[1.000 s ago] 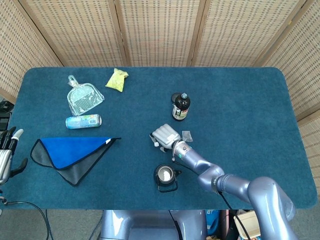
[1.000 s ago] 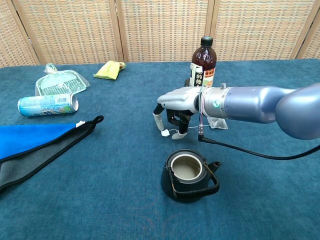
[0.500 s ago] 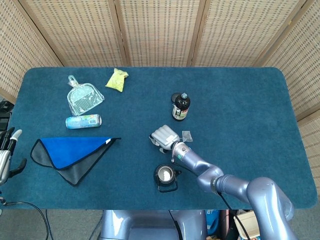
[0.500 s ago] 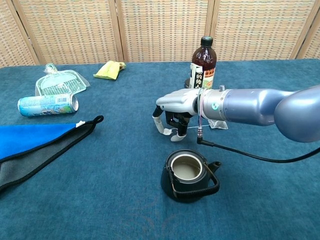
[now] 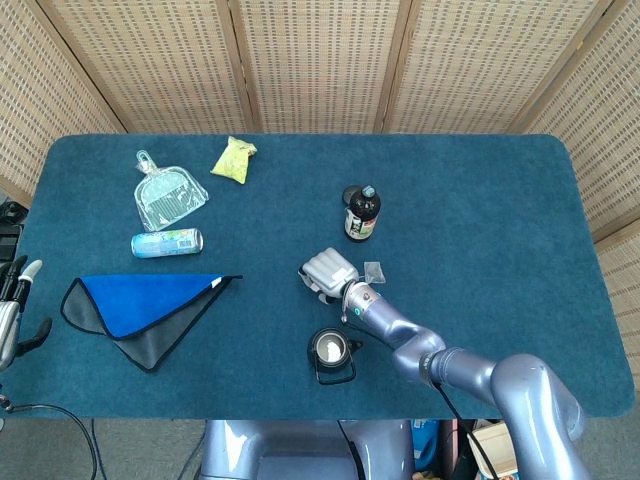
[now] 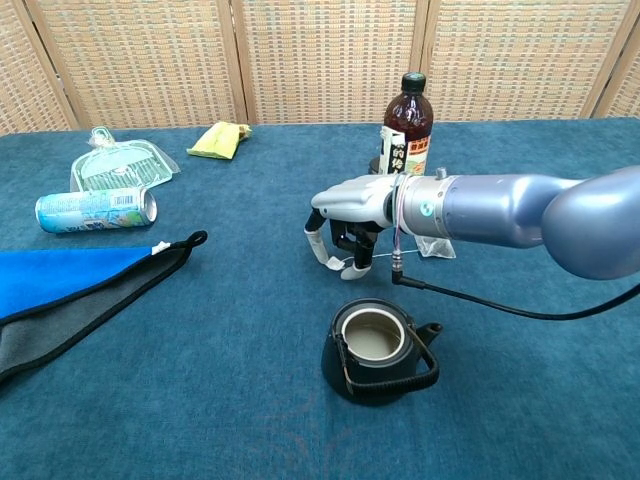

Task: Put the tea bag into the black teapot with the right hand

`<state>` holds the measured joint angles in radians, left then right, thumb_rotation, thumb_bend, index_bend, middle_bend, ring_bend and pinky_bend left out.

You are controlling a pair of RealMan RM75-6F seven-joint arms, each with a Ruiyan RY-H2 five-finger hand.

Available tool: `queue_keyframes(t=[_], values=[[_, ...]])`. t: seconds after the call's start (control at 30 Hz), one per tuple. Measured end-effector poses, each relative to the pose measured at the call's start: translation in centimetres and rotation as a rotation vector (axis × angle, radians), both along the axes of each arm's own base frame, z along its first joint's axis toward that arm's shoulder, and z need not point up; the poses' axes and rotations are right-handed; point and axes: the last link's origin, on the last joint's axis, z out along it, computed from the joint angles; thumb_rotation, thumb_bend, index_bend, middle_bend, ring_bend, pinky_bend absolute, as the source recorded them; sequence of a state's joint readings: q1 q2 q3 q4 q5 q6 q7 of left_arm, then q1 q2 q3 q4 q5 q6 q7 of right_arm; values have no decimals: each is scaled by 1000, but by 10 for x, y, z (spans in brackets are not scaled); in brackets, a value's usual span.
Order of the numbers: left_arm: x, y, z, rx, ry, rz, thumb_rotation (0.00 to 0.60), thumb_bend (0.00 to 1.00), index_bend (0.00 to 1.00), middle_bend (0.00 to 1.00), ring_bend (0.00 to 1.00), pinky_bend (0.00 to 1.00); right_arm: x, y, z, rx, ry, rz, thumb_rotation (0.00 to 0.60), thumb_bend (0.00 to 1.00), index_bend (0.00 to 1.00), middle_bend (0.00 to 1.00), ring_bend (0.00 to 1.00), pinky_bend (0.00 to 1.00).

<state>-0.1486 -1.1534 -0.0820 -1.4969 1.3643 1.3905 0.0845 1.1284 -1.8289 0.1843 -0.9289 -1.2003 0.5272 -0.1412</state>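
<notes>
The black teapot [image 5: 332,350] [image 6: 378,350] stands lidless near the table's front edge, its mouth facing up. My right hand [image 5: 328,272] [image 6: 350,215] hovers just behind it, palm down, fingers hanging apart toward the cloth with nothing visible in them. The tea bag [image 5: 374,271] [image 6: 437,247], a small clear packet, lies flat on the table just to the right of the hand, partly hidden behind the wrist in the chest view. My left hand [image 5: 14,310] sits off the table's left edge, holding nothing.
A dark bottle [image 5: 362,213] [image 6: 405,135] stands right behind the right hand. Further left lie a can [image 5: 167,242], a blue and grey cloth [image 5: 150,305], a clear dustpan [image 5: 168,195] and a yellow packet [image 5: 234,159].
The right hand has stayed in place, fingers drawn up a touch. The left hand has stayed still at the frame's edge.
</notes>
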Motion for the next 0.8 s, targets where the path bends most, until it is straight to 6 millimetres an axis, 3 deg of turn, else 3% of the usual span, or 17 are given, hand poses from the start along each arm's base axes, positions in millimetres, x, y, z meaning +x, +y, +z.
queue_keyframes(t=[0.8], values=[[-1, 0, -2, -3, -3, 3, 600, 384, 37, 0, 0, 0, -5, -9, 1, -13, 20, -18, 600, 437, 526, 914, 941, 940]])
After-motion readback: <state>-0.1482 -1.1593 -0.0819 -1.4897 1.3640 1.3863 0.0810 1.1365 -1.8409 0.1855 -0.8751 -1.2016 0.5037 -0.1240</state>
